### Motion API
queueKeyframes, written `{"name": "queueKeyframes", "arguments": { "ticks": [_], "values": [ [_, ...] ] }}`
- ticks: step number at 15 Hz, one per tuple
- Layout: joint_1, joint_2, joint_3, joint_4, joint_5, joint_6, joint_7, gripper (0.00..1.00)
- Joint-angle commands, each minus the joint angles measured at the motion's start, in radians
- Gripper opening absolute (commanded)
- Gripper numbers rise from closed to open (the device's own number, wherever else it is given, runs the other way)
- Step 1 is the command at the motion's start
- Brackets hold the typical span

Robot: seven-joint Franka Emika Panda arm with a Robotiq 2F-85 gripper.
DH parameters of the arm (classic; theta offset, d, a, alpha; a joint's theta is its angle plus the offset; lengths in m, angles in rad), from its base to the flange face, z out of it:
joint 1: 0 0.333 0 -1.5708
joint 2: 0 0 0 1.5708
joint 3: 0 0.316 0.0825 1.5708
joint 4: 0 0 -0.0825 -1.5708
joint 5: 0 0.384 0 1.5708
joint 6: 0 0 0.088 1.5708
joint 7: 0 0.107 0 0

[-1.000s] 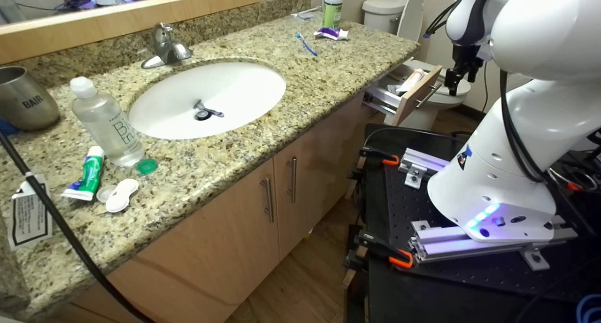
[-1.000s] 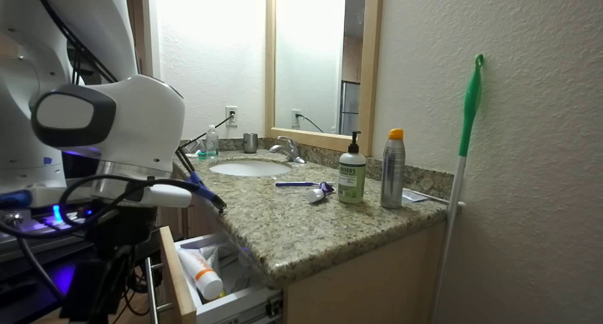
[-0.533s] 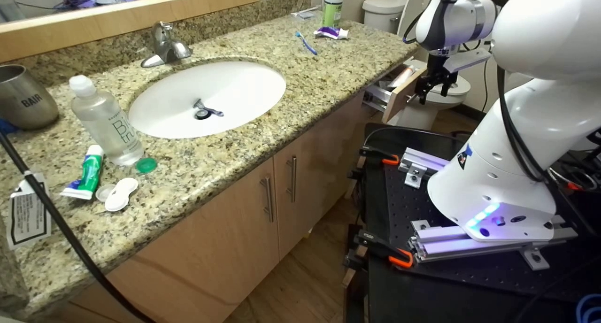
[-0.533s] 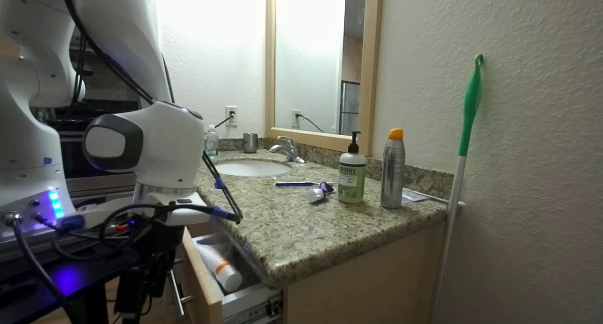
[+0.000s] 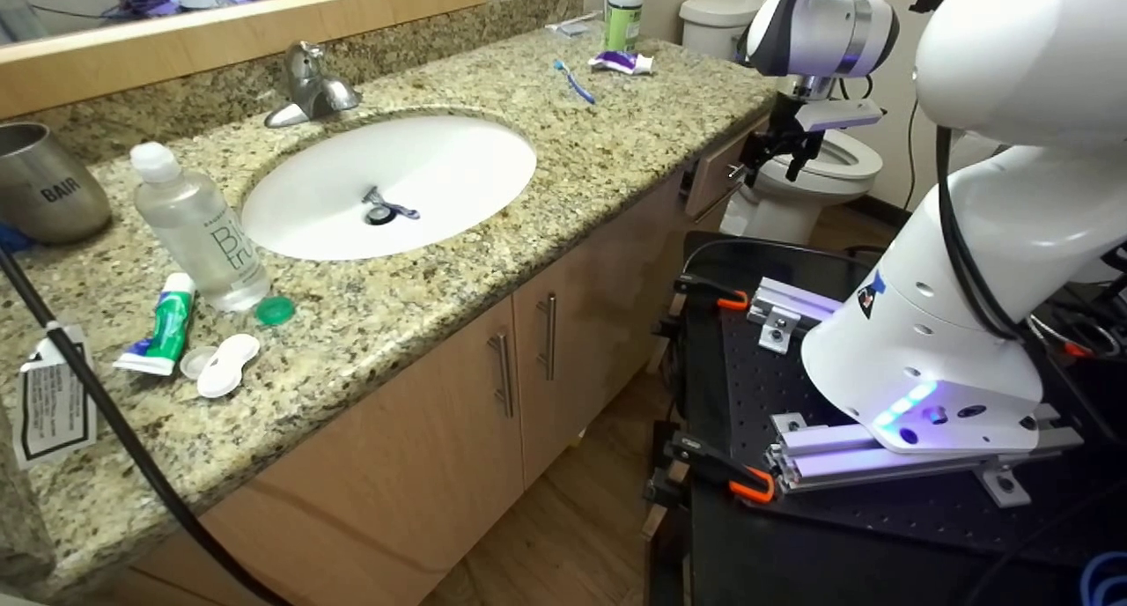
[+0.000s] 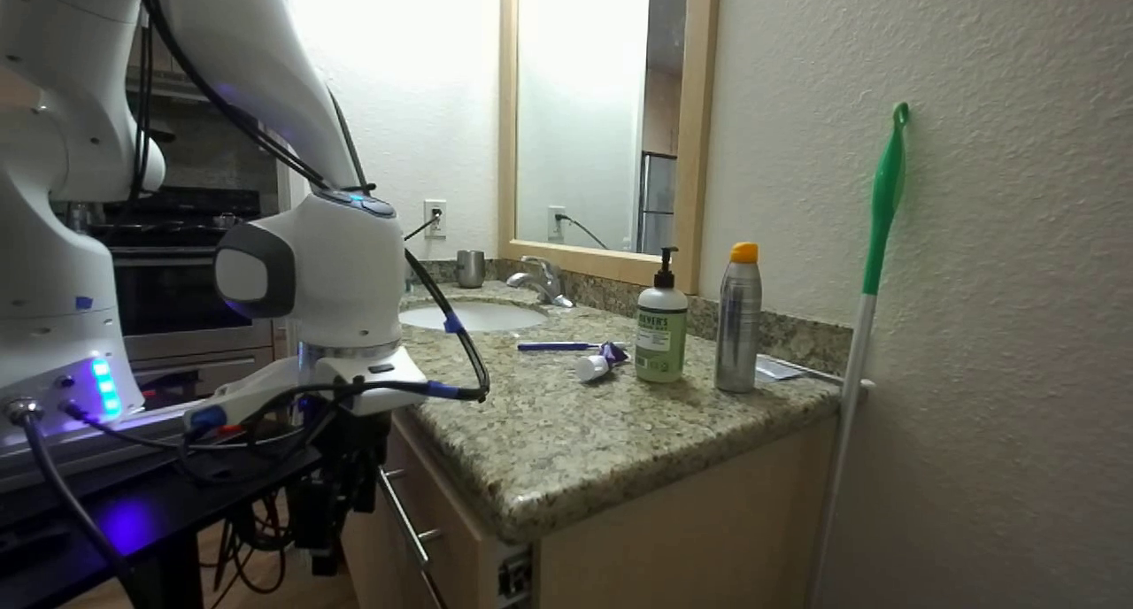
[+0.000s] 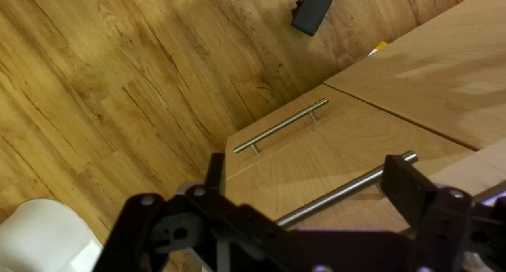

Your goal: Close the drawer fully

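Observation:
The drawer (image 5: 711,181) has a light tan wood front with a metal bar handle. It stands slightly out from the vanity, with a narrow dark gap behind its front in both exterior views; its front also shows in an exterior view (image 6: 456,529). Its inside is hidden under the counter. My gripper (image 5: 771,173) is at the drawer front, by the handle, and also shows in an exterior view (image 6: 343,529). In the wrist view the gripper (image 7: 306,159) is open, its fingers wide apart, with the bar handle (image 7: 340,195) crossing between them. Whether the fingers touch the front is hard to tell.
The granite counter (image 5: 423,298) overhangs the drawer. A lower front with a bar handle (image 7: 280,125) is below. A toilet (image 5: 823,166) stands beyond the arm. A soap bottle (image 6: 660,335) and a spray can (image 6: 739,326) stand on the counter.
My gripper has moved toward the vanity, and the drawer has slid in from well open to a narrow gap. The white tube inside has gone out of sight.

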Motion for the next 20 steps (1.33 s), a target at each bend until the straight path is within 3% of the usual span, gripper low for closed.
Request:
{"name": "queueKeyframes", "arguments": {
  "ticks": [1,3,6,10,14,20],
  "values": [
    [0.104,-0.077,-0.189,-0.039,-0.181,-0.017,0.0,1.0],
    [0.17,-0.112,-0.329,-0.039,-0.334,-0.031,0.006,1.0],
    [0.227,-0.132,-0.47,-0.031,-0.52,0.047,-0.011,1.0],
    [0.189,-0.115,-0.461,-0.039,-0.525,0.065,-0.043,1.0],
    [0.091,-0.133,-0.328,-0.092,-0.372,0.053,-0.14,1.0],
    [-0.224,-0.112,0.142,-0.118,0.169,0.093,-0.41,1.0]
  ]
}}
